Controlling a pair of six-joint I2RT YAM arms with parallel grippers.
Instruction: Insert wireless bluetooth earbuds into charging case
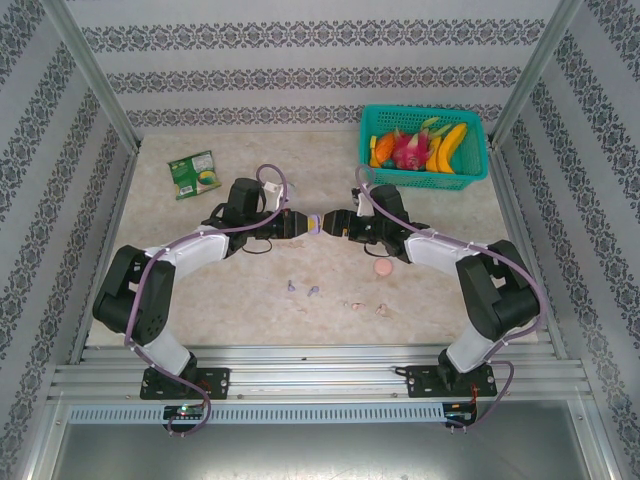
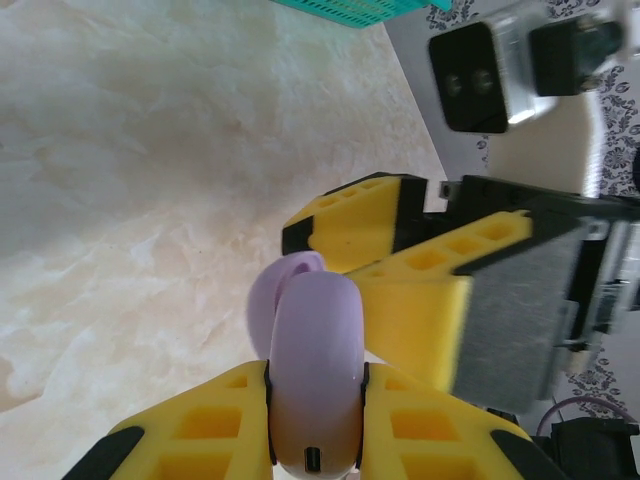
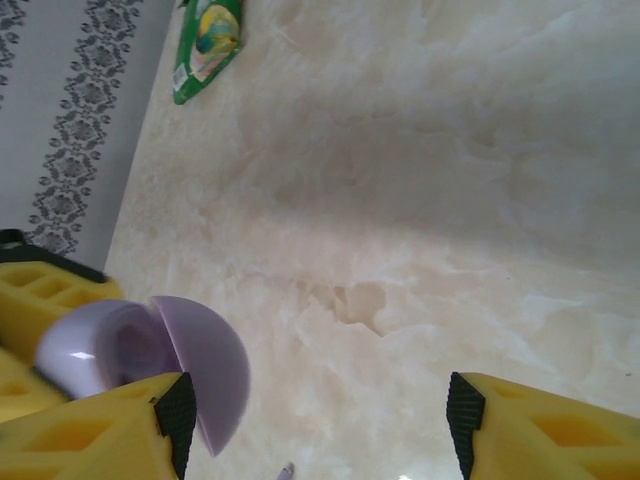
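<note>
**Left gripper** [image 1: 296, 224]: fingers clenched on the lilac charging case [image 2: 313, 380], one on each side, with the port end nearest the wrist. The case appears raised off the desk [image 1: 240, 300]. Its hinged lid [image 2: 290, 275] is swung open and its mouth is turned toward the other arm. Judged purpose: to steady the case so the other arm can load it.

**Right gripper** [image 3: 318, 415]: fingers spread wide, grasping nothing, with the tips just beside the open lid. It looks placed to tend the lid or to go for an earbud.

**Earbuds:** none in the case. Lilac bits [image 1: 314, 292] and pale pink bits [image 1: 382, 310] lie loose on the desk, between the raised case and the arm bases. The lilac bits look like earbuds; the pink bits are too small to show any shape. A pink round disc [image 1: 384, 268] lies near the pink bits, untouched.
</note>
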